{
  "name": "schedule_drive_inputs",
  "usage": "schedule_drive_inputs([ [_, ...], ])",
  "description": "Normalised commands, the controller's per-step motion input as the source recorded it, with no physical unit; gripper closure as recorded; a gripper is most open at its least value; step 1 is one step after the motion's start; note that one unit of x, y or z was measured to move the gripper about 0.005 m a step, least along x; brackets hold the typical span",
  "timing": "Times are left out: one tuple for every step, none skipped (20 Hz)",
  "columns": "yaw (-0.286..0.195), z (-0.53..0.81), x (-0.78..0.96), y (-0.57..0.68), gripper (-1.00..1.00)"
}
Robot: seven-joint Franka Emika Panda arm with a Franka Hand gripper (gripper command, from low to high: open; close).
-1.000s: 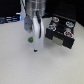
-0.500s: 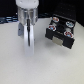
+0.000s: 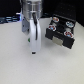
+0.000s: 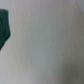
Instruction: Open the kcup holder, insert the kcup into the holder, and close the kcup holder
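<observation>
The kcup holder (image 3: 60, 33) is a black box at the exterior view's right, with pale round pods on top and a pale handle on its front. My gripper (image 3: 34, 49) hangs from the white arm at the centre, low over the pale table and apart from the holder, to its left. The kcup shows only in part in the exterior view; its green top is just left of the gripper. The wrist view is blurred: a dark green shape (image 4: 4, 27) at the picture's edge on a pale surface, and I cannot tell whether it is the kcup. The fingers' gap is not visible.
The pale table (image 3: 15, 65) spreads around the gripper. Dark clutter (image 3: 10, 19) lines the back edge behind the arm.
The gripper has moved up and to the right. The green top that showed at the gripper's left side a second ago is now mostly covered by the gripper.
</observation>
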Motion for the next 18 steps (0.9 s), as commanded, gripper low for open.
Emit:
schedule_drive_inputs([
  [0.000, 0.00, -0.49, 0.33, -1.00],
  [0.000, 0.00, -0.51, 0.30, -1.00],
  [0.000, 0.00, -0.52, 0.29, -1.00],
  [0.000, 0.00, -0.54, 0.27, -1.00],
  [0.000, 0.00, -0.54, 0.26, -1.00],
  [0.000, -0.01, -0.52, 0.27, -1.00],
  [0.000, -0.01, -0.54, 0.27, -1.00],
  [0.000, 0.00, -0.55, 0.27, -1.00],
  [0.000, -0.01, -0.54, 0.24, -1.00],
  [0.000, -0.03, -0.56, 0.25, -1.00],
  [0.000, -0.05, -0.57, 0.20, -1.00],
  [0.000, -0.08, -0.58, 0.14, -1.00],
  [-0.015, -0.13, -0.60, 0.08, -1.00],
  [-0.024, -0.13, -0.60, 0.03, -1.00],
  [-0.031, -0.15, -0.58, 0.00, -1.00],
  [-0.032, -0.16, -0.56, 0.00, -1.00],
  [-0.035, -0.17, -0.54, 0.00, -1.00],
  [-0.040, -0.19, -0.51, 0.00, -1.00],
])
